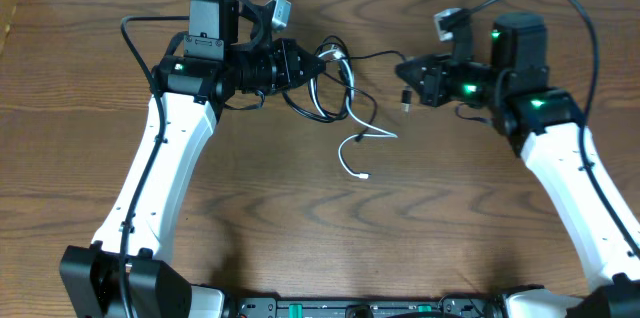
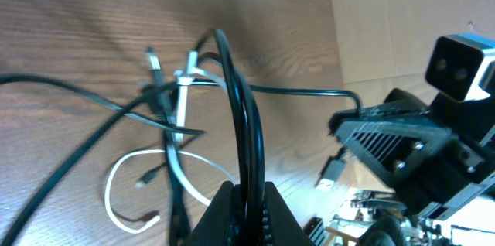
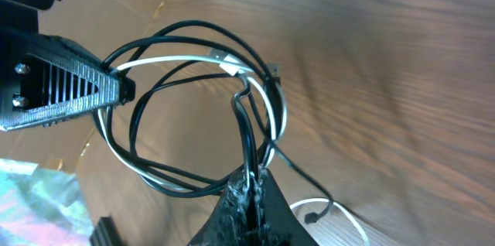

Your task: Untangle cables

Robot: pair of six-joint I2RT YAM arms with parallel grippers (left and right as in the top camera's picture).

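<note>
The left gripper (image 2: 241, 209) is clamped on a loop of the black cable (image 2: 246, 114). The right gripper (image 3: 251, 196) pinches the same cable, with the coils lifted between them. The white cable (image 2: 182, 103) threads those coils, its tail lying on the worktop (image 1: 450, 228). Pulling the arms apart could cinch the knot or snag a plug.

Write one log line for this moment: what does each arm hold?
left fingers: shut on black cable | right fingers: shut on black cable | white cable: tangled with black loops, one plug on table
</note>
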